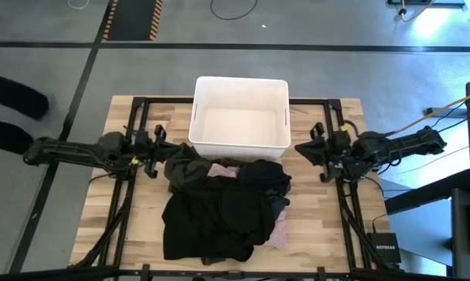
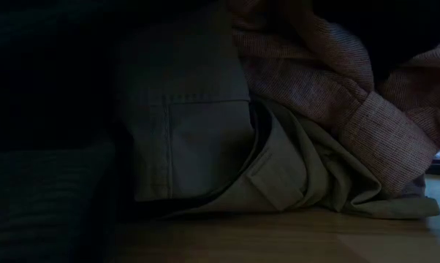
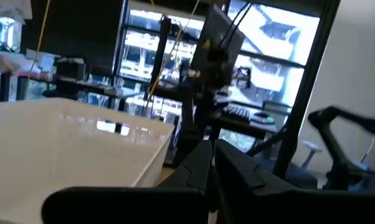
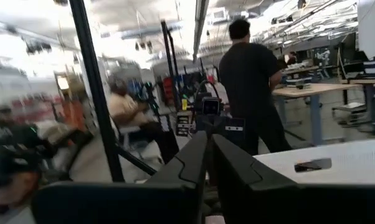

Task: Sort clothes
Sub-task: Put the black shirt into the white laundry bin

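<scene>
Here the clothes [image 1: 223, 207] lie heaped on the table [image 1: 122, 215] just in front of the white bin [image 1: 240, 117], their far edge touching its near wall. A big black garment [image 1: 211, 226] covers most of the heap, an olive-grey one [image 1: 186, 166] sits at the end nearest the left arm, and a pale pink shirt [image 1: 222, 170] peeks out by the bin. The left gripper [image 1: 158, 146] hovers beside the bin's left wall, its fingers pressed together. The right gripper [image 1: 307, 148] hangs beside the bin's right wall, apparently closed too.
</scene>
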